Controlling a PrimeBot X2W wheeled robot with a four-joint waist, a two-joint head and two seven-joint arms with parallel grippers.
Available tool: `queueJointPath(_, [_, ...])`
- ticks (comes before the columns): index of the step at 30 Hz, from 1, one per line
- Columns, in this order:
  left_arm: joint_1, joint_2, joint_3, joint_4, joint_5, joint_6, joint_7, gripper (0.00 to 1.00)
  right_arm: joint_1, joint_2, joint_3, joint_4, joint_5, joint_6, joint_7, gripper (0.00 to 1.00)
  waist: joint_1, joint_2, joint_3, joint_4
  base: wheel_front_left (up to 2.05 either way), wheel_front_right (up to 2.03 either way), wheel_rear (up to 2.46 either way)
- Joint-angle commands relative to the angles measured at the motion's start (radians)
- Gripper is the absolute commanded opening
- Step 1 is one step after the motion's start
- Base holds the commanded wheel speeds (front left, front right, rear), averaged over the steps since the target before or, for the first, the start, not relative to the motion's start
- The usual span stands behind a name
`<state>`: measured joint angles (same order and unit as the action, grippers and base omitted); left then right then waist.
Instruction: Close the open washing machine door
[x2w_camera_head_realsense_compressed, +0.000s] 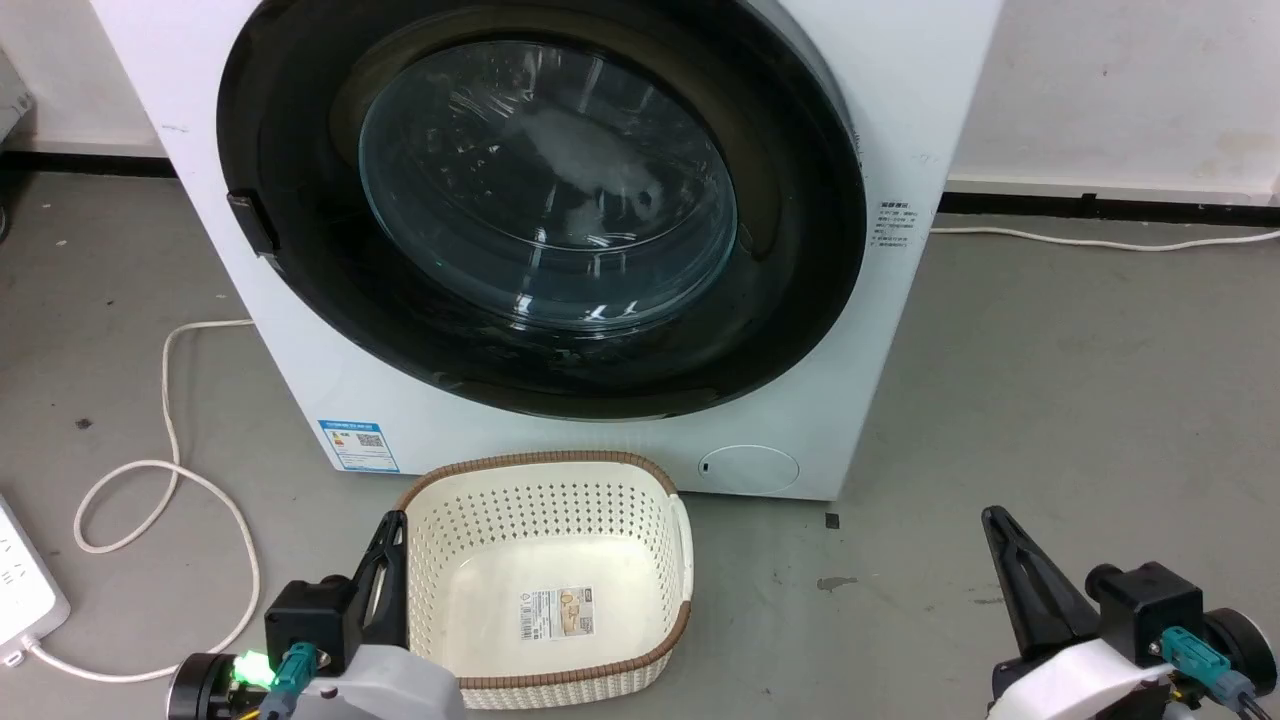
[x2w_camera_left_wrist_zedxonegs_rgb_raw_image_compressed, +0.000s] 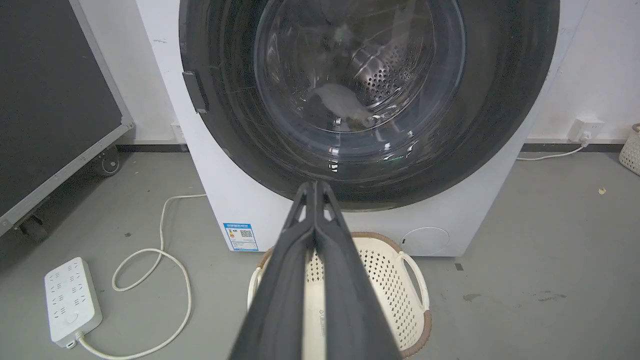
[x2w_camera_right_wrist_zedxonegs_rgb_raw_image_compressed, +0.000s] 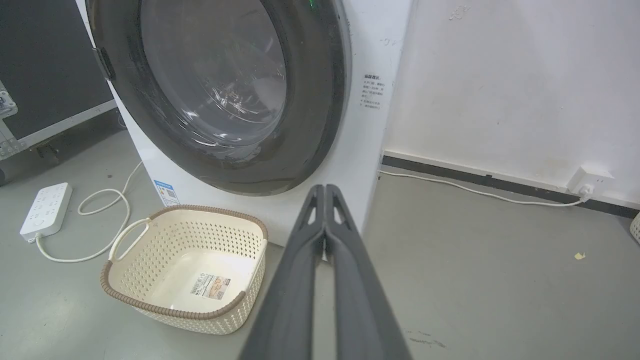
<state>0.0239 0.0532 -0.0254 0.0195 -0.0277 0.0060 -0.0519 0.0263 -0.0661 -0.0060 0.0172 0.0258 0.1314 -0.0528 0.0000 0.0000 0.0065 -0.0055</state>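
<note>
washing machine door (x2w_camera_head_realsense_compressed: 790, 250) looks flush | my left gripper (x2w_camera_left_wrist_zedxonegs_rgb_raw_image_compressed: 315, 186), right gripper (x2w_camera_right_wrist_zedxonegs_rgb_raw_image_compressed: 325, 188) closed tight, empty | i'd press it at 9 o'clock to confirm

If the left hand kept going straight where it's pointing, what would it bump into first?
Probably the lower black rim of the washing machine door, passing over the basket; depth is hard to judge.
</note>
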Motion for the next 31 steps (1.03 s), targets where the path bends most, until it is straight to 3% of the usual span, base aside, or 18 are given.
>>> queueJointPath(1, [-0.012,-0.001,0.004,-0.005,0.008,-0.002,0.006,0.00,-0.016,0.006,0.001,-0.009,-0.007,-0.001,0.007,0.00,0.0000,0.0000,0.000,0.000,0.00,0.00,0.00])
queueJointPath(31, [-0.024,-0.003,0.025,-0.019,0.028,-0.006,0.052,0.00,-0.026,0.016,0.006,-0.017,-0.026,-0.001,0.053,0.00,0.0000,0.0000,-0.007,0.006,0.00,0.00,0.00])
